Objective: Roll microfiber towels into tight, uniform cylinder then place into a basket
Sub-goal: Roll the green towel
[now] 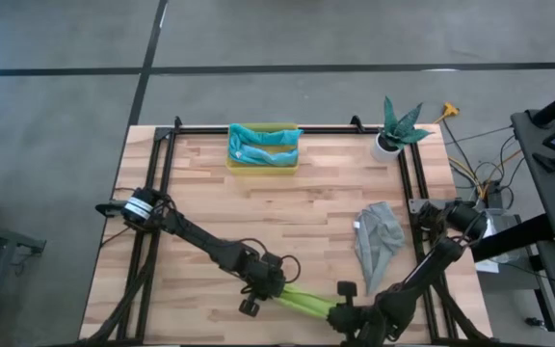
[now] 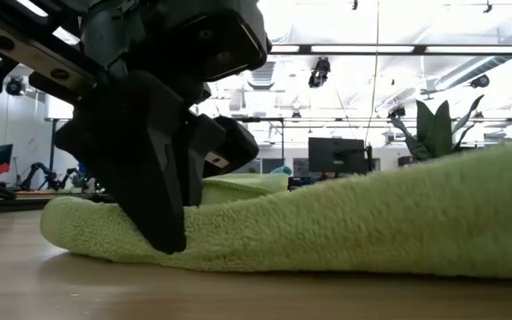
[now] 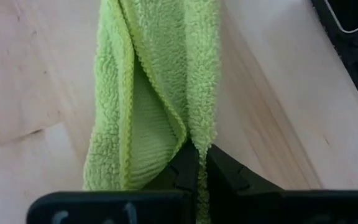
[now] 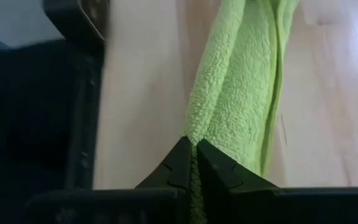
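Lime towel: the lime green towel (image 1: 308, 303) lies stretched low on the surface near the front edge, between my two grippers.
Left gripper (image 3: 194, 163): fingers clamped on one end.
Right gripper (image 4: 193, 155): fingers pinched on the other end.
Progress: basket (image 1: 262, 164) at the back holds teal and light blue towels; grey towel (image 1: 377, 238) waits, crumpled; lime not yet rolled, I judge.
Surface: wooden surface (image 1: 287, 217), plant pot (image 1: 387, 145) in the back corner.
Room: bright ceiling lights, monitors behind.
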`<state>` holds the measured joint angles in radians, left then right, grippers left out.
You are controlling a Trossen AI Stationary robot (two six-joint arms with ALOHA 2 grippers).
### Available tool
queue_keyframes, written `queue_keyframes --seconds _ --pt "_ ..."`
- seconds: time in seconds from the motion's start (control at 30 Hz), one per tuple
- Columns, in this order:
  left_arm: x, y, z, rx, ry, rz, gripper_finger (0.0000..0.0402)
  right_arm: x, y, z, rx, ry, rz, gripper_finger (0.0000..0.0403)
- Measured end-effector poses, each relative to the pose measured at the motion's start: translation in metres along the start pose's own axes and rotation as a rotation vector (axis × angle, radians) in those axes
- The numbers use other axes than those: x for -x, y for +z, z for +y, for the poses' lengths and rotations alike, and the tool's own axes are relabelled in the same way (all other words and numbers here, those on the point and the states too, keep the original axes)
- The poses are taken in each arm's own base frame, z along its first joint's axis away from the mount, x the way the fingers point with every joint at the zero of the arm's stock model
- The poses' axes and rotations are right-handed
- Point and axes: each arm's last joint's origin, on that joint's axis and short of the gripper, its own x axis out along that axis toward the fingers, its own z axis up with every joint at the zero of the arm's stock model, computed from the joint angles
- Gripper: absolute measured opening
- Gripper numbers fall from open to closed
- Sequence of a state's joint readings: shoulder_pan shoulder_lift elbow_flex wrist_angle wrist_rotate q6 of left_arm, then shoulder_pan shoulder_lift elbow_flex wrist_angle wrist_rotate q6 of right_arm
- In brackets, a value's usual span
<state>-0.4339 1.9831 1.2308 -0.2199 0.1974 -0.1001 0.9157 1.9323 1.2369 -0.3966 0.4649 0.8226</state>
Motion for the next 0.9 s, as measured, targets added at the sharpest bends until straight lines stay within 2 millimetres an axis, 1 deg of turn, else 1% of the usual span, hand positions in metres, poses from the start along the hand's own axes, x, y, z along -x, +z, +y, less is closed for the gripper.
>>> queue_keyframes --seconds 0.1,0.27,0.4,0.47,0.6,0.7,0.8,0.9 --pt "0.000 0.000 -0.001 0.000 -0.011 0.002 0.0001 0.002 0.002 0.000 0.001 0.008 -0.010 0.0013" --pt "0.003 0.001 -0.002 0.000 -0.032 -0.002 0.0001 0.000 0.001 0.000 0.029 0.004 -0.006 0.0013" --pt "0.011 0.005 -0.004 -0.007 -0.027 -0.023 0.0002 -0.006 -0.007 -0.003 0.110 -0.026 0.035 0.0013" --pt "0.015 0.007 -0.004 -0.011 0.009 -0.037 0.0001 -0.008 -0.011 -0.006 0.148 -0.049 0.073 0.0013" --pt "0.022 0.007 -0.001 -0.044 0.138 -0.031 0.0002 -0.011 -0.020 -0.015 0.222 -0.153 0.146 0.0012" --pt "0.024 0.006 0.004 -0.052 0.173 -0.021 0.0002 -0.009 -0.021 -0.021 0.262 -0.254 0.138 0.0011" --pt "0.028 0.006 0.011 -0.071 0.211 -0.013 0.0001 -0.008 -0.018 -0.028 0.311 -0.336 0.133 0.0011" --pt "0.040 0.005 0.020 -0.073 0.344 0.022 0.0002 -0.004 -0.011 -0.039 0.358 -0.458 0.129 0.0011"
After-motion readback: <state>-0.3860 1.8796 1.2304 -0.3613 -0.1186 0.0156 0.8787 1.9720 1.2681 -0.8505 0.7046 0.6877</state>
